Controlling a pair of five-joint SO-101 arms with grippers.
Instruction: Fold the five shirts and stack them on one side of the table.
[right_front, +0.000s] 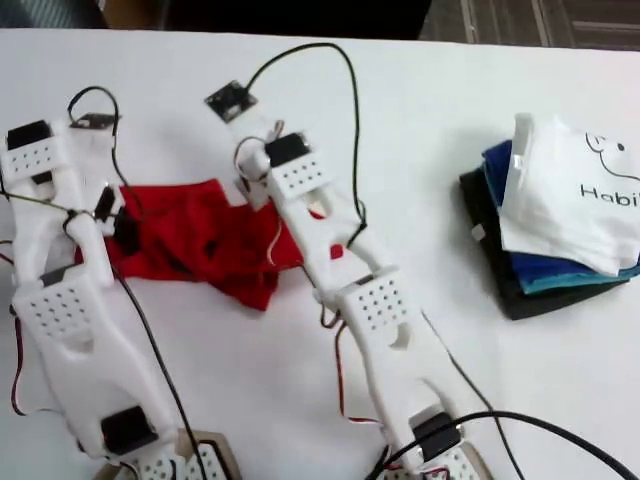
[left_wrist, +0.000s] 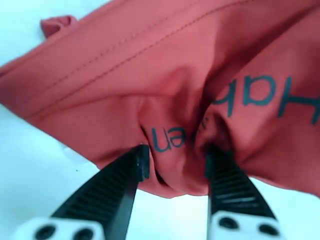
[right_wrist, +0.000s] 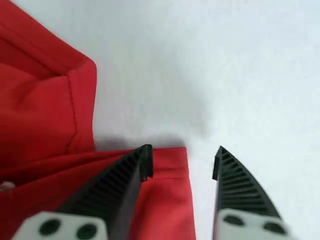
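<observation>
1. At the left-centre of the white table (right_front: 450, 120), the red shirt (right_front: 200, 245) lies crumpled and unfolded between the two arms.
2. The red shirt is a soft woven cloth with double rows of stitching along its hems. It carries dark lettering, creased and partly hidden in the folds.
3. At the right side of the table, a stack of folded shirts (right_front: 560, 230) lies well apart from the red shirt. From the bottom up: a black shirt (right_front: 490, 230), a teal shirt (right_front: 570, 283), a blue shirt (right_front: 500, 165), a white shirt (right_front: 570, 200).
4. The white shirt bears dark lettering and a small line drawing on its upper face.
5. The left gripper (left_wrist: 177, 160) is down on the left part of the red shirt. Its jaws are spread. The black ribbed fingertips (left_wrist: 142, 161) touch the cloth on either side of a raised bulge of fabric.
6. The right gripper (right_wrist: 181, 162) is at the right part of the red shirt. Its jaws are spread and hold nothing: one finger is over a hemmed edge of the shirt, the other over bare table.
7. Both arms are white moulded plastic with perforated panels. Black cables (right_front: 355, 120) loop over the far part of the table.
</observation>
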